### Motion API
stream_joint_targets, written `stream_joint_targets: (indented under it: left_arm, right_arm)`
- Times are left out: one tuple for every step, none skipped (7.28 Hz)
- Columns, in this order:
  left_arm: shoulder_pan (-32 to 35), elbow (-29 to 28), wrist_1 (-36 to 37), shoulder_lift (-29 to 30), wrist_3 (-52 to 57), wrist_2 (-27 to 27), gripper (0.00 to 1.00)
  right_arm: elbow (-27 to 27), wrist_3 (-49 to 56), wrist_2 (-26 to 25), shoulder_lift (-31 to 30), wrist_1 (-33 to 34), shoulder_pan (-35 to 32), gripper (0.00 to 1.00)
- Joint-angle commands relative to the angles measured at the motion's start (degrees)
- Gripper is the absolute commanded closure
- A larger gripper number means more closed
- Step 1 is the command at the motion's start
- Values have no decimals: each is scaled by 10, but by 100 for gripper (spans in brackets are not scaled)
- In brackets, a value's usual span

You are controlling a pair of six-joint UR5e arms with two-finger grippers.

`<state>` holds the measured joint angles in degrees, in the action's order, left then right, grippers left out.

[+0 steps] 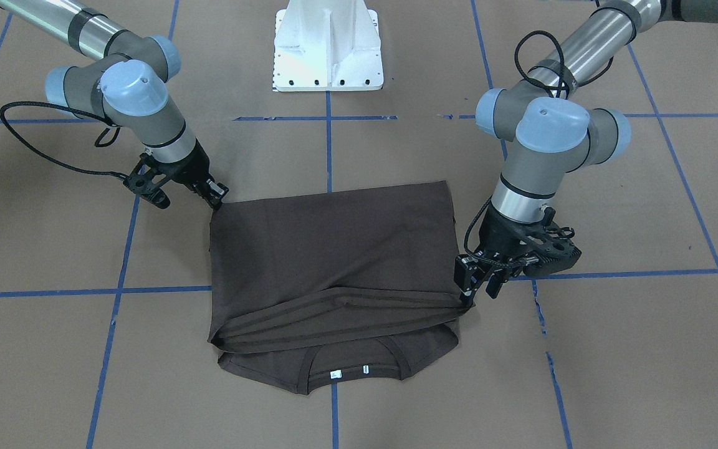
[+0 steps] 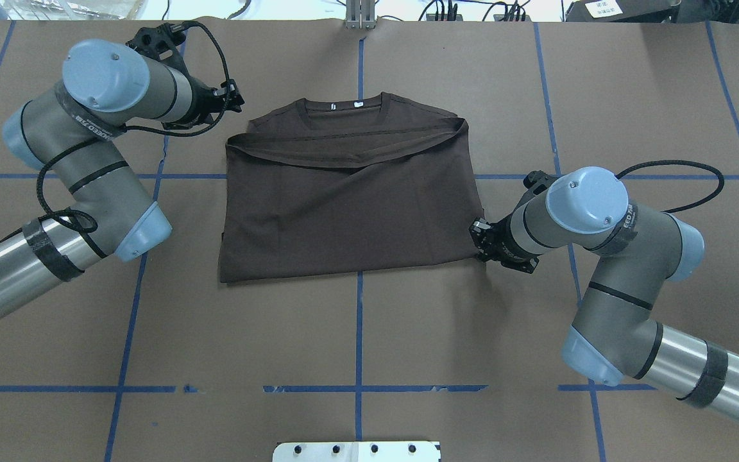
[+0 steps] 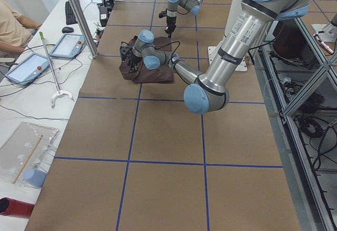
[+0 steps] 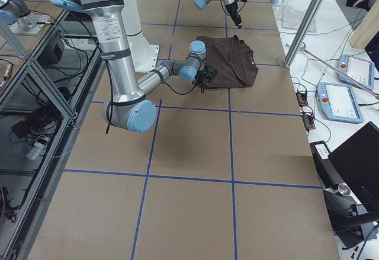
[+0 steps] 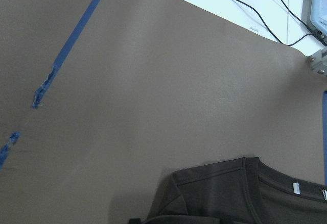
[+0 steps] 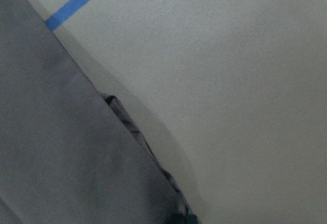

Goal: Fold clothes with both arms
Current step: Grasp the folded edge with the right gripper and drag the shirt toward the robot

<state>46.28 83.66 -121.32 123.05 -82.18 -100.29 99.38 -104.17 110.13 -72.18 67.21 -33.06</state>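
- T-shirt [image 2: 344, 212] lies folded in the middle of the bench [image 2: 356, 333]. Its hem layer is laid over the body toward the collar [image 2: 344, 120], which is at 12 o'clock in the overhead view. The white neck tags [image 2: 359, 104] show beyond the fold.
- Its folded edge [image 2: 344, 154] is not square. It runs closer to the collar at 2 o'clock than at 10 o'clock, and a ridge of slack lies along it.
- Off the shirt's 10 o'clock corner in the overhead view, the left claw [image 1: 479, 288] has its jaws apparently parted, with nothing in them. Its wrist view shows cloth only along the bottom margin.
- At the 4 o'clock corner, the right claw [image 1: 217, 199] is low, touching the cloth. It is pinching that corner. Its wrist view shows layered fabric edges and bare bench close up.
- Risk 1: if the right claw rises with cloth caught between its jaws, the top layer would probably peel back and undo the fold.
- Risk 2: the skewed edge and slack would likely carry into the next fold and leave a lopsided bundle.
- Risk 3: a regrasp at a corner could take only 1 of the 2 layers, so the layers would slide apart when lifted.
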Motion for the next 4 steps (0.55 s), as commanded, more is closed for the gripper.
stream_joint_targets:
  left_arm:
    - [-1, 0, 3, 0, 0, 0, 39]
    - [-1, 0, 3, 0, 1, 0, 39]
    - [-1, 1, 3, -4, 1, -1, 40]
    - [-1, 8, 3, -4, 1, -3, 40]
  right_arm:
    - [40, 0, 7, -23, 1, -3, 100]
    - [83, -1, 10, -57, 1, -3, 100]
    - [146, -18, 19, -112, 1, 22, 100]
    - [204, -63, 18, -147, 1, 69, 100]
